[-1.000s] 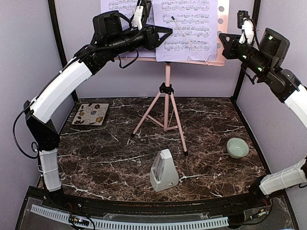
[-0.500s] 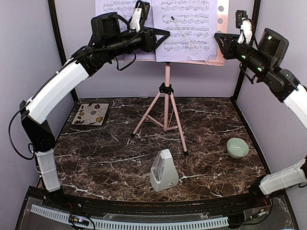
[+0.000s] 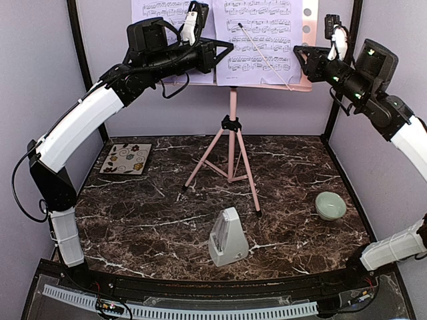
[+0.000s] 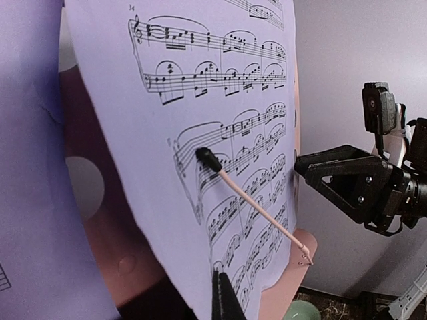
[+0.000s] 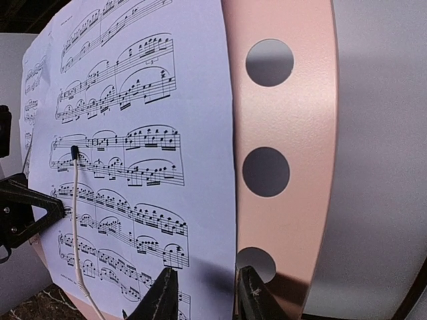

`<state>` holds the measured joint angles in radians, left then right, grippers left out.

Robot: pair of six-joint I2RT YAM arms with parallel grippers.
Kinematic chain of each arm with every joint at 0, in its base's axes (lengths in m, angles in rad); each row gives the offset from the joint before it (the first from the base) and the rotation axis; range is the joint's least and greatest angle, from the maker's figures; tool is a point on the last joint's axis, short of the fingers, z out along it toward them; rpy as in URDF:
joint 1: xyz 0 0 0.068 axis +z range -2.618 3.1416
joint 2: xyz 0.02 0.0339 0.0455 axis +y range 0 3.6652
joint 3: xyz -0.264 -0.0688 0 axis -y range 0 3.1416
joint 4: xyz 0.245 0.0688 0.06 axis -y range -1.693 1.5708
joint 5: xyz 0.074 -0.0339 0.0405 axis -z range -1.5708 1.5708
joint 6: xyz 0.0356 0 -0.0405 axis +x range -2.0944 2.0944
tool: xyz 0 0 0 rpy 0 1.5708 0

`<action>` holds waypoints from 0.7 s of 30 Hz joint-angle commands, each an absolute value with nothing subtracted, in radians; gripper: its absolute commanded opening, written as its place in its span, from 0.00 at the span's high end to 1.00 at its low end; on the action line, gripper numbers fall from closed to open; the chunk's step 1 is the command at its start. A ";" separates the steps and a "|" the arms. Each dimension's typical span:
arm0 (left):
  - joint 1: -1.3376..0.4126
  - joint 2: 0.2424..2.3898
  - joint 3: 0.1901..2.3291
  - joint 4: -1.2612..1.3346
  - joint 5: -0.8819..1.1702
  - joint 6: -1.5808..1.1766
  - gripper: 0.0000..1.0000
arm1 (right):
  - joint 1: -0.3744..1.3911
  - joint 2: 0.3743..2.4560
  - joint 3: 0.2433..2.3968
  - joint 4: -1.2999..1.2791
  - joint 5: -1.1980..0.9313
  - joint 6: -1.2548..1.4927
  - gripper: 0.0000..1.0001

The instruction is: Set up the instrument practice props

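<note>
Compared with a second ago, your right gripper (image 5: 207, 297) has moved left, up to the right edge of the music stand (image 3: 233, 123), and its jaws, closed before, now stand apart. One is in front of the page's edge and one in front of the pink plate. Your left gripper (image 4: 223, 300) has barely moved, and its jaws have come together at the sheet-music pages (image 3: 260, 30). Whether they pinch the paper, you cannot tell. The pages and the plate also sit slightly more to the left than before.

The stand is at the back centre of the worktop (image 3: 133, 213), on three thin pink legs. Its top is a flat pink plate with round holes. On it the pale lavender pages lie side by side, smooth and printed with black notes. A thin pale stick (image 4: 257, 213) with a black tip rests slanted across the right page.

The metronome (image 3: 227, 239), a small grey-white pyramid, stands upright at the front centre, well apart from the stand. A pale green bowl (image 3: 330, 205) is at the right and a square floral coaster (image 3: 126, 159) at the back left.

The worktop is dark brown marble with white veins, and the walls (image 3: 40, 67) are plain lavender.
</note>
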<state>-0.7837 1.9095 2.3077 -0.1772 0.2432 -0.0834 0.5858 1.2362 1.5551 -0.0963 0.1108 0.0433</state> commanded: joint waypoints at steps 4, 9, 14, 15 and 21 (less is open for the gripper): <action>-0.779 1.866 2.324 -0.147 0.236 -0.084 1.00 | 0.575 1.263 1.578 -0.039 0.087 0.063 0.65; -0.779 1.876 2.331 -0.141 0.237 -0.081 1.00 | 0.570 1.266 1.584 -0.032 0.071 0.064 0.73; -0.779 1.893 2.353 -0.138 0.247 -0.082 1.00 | 0.570 1.257 1.583 -0.032 0.069 0.055 0.90; -0.780 1.897 2.359 -0.139 0.248 -0.083 1.00 | 0.569 1.256 1.582 -0.032 0.066 0.052 0.92; -0.780 1.901 2.363 -0.142 0.253 -0.080 1.00 | 0.568 1.245 1.580 -0.043 0.099 0.049 0.70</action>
